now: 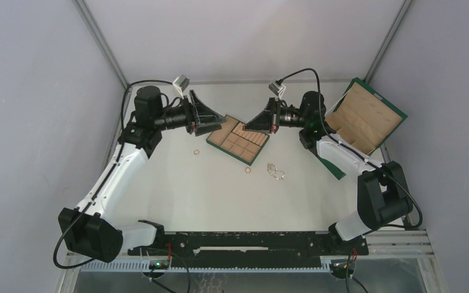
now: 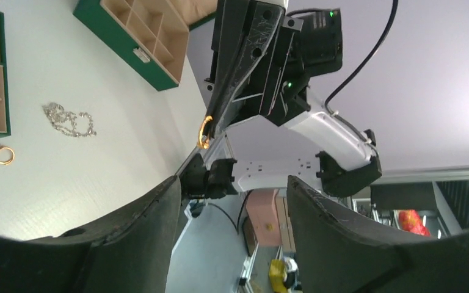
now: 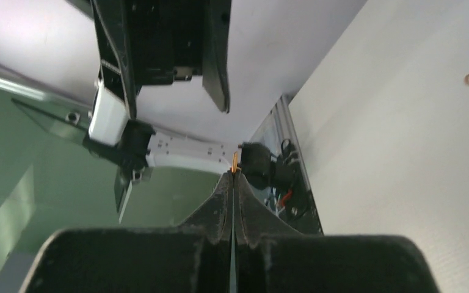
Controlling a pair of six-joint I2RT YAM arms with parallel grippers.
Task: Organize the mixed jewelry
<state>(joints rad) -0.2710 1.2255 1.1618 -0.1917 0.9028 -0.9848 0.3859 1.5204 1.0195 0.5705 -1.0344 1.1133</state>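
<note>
overhead, left pincer (image 1: 220,119) and right pincer (image 1: 245,127) face each other above the tray (image 1: 227,151); nearer, on the table (image 1: 177,189), lie a first gold ring (image 1: 195,151), a second gold ring (image 1: 248,171) and the silvery chain (image 1: 275,172). left wrist: left pincer spread, empty. right wrist: right pincer pinches a third gold ring (image 3: 234,163).

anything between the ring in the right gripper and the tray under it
Nothing visible. The right gripper holds the gold ring above the tray; the open left gripper faces it from the side.
</note>
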